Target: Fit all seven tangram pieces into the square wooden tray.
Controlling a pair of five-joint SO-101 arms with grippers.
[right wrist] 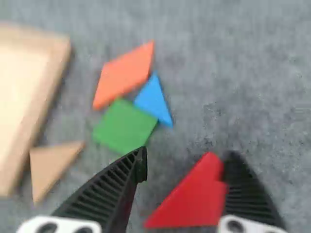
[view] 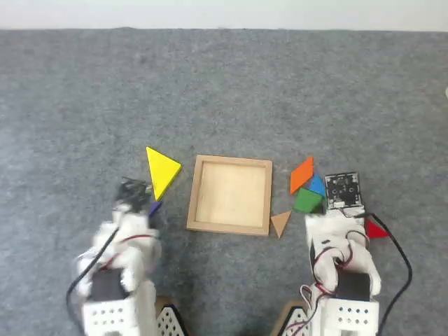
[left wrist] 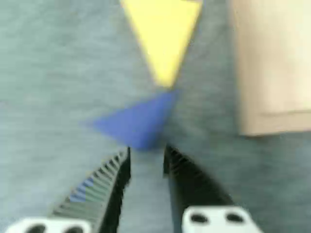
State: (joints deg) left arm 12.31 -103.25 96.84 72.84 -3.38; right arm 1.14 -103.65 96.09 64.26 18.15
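Tray (view: pixel 192 196) sits mid-table toward the near edge, all seven pieces outside it. Left gripper (left wrist: pixel 147 154) parted narrowly, gripping nothing, tips at the dark blue triangle (left wrist: pixel 138 121) just below the yellow triangle (view: pixel 162 170); likely lining up a pinch. Right gripper (right wrist: pixel 187 162) narrowly open, red triangle (right wrist: pixel 194 199) against one jaw, unclamped. Count: five triangles, including light blue triangle (view: pixel 317 185) and tan triangle (view: pixel 280 222); one green square (view: pixel 306 200); one orange parallelogram (view: pixel 302 173); one tray

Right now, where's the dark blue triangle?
The dark blue triangle lies left of the tray, high view, just ahead of the left gripper, beside the yellow triangle.
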